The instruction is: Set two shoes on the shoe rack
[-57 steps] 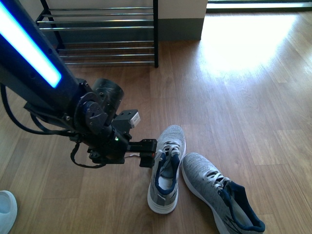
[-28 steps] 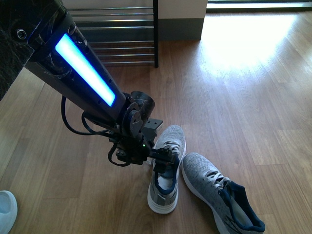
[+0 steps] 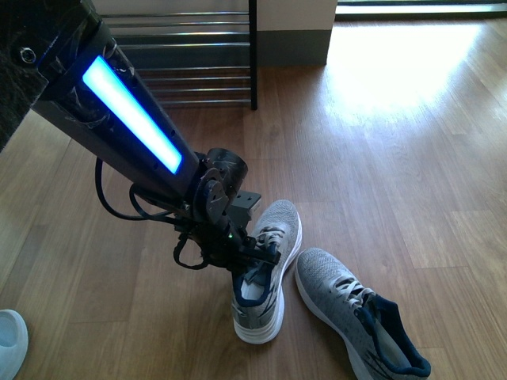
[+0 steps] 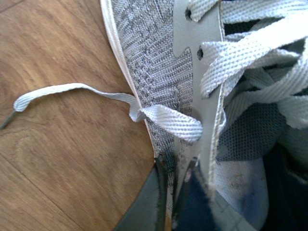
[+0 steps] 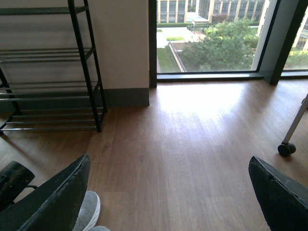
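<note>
Two grey knit sneakers lie on the wood floor in the front view. My left gripper [image 3: 255, 260] is shut on the side wall of the left sneaker [image 3: 265, 273], near its navy collar, and its heel is tilted up off the floor. In the left wrist view the fingers [image 4: 161, 192] pinch the grey knit wall [image 4: 154, 62], with white laces [image 4: 250, 57] beside them. The other sneaker [image 3: 356, 321] lies flat to the right. The shoe rack [image 3: 190, 59] stands at the back against the wall, also in the right wrist view [image 5: 53, 91]. My right gripper [image 5: 168, 192] hangs open over bare floor.
A pale shoe tip [image 3: 9, 342] shows at the front view's lower left corner. A loose lace end [image 4: 57, 96] trails on the floor. A chair caster [image 5: 286, 148] stands at the right by the window [image 5: 211, 38]. Sunlit floor lies between the sneakers and the window.
My left arm swung in over the left sneaker and shut on its side wall. The sneaker has since shifted slightly to the left and its heel has tipped up.
</note>
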`<state>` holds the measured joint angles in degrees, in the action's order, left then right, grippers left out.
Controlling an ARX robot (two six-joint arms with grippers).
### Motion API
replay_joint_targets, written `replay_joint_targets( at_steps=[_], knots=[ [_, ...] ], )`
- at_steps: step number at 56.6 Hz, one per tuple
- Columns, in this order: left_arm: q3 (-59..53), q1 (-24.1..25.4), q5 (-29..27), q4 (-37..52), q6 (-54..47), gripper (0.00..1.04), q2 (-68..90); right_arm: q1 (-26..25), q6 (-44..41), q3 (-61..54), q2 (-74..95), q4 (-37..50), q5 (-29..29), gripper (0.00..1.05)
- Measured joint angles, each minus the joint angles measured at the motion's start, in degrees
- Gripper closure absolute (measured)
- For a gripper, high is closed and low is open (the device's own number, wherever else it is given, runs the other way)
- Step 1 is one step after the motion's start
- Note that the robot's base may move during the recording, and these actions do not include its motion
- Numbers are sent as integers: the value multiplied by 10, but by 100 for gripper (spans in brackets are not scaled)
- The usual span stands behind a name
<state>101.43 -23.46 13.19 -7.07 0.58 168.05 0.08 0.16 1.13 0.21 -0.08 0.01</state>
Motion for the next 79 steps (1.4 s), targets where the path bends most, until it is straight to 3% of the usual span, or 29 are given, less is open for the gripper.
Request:
replay_joint_targets(
  at_steps=[14, 22, 25, 38, 47, 51, 60, 79],
  knots=[
    [-150, 38, -96, 141, 6, 103, -91, 0, 0, 0, 0, 0, 0, 9],
    [-314, 72, -233, 293, -15, 103, -238, 0, 0, 0, 0, 0, 0, 9],
    [-386, 87, -260, 346, -14, 103, -323, 0, 0, 0, 0, 0, 0, 9],
    [-636, 87, -310, 428, -17, 103, -622, 0, 0, 0, 0, 0, 0, 9],
    [-766, 80, -355, 366, -24, 103, -866, 0, 0, 0, 0, 0, 0, 9],
    [-825, 68, -377, 287, -14, 103, -1011, 0, 0, 0, 0, 0, 0, 9],
    [-888, -11, -506, 54, 56, 103, -1355, 0, 0, 0, 0, 0, 0, 9],
    [-890, -17, -507, 48, 73, 103, -1391, 0, 0, 0, 0, 0, 0, 9]
  ],
)
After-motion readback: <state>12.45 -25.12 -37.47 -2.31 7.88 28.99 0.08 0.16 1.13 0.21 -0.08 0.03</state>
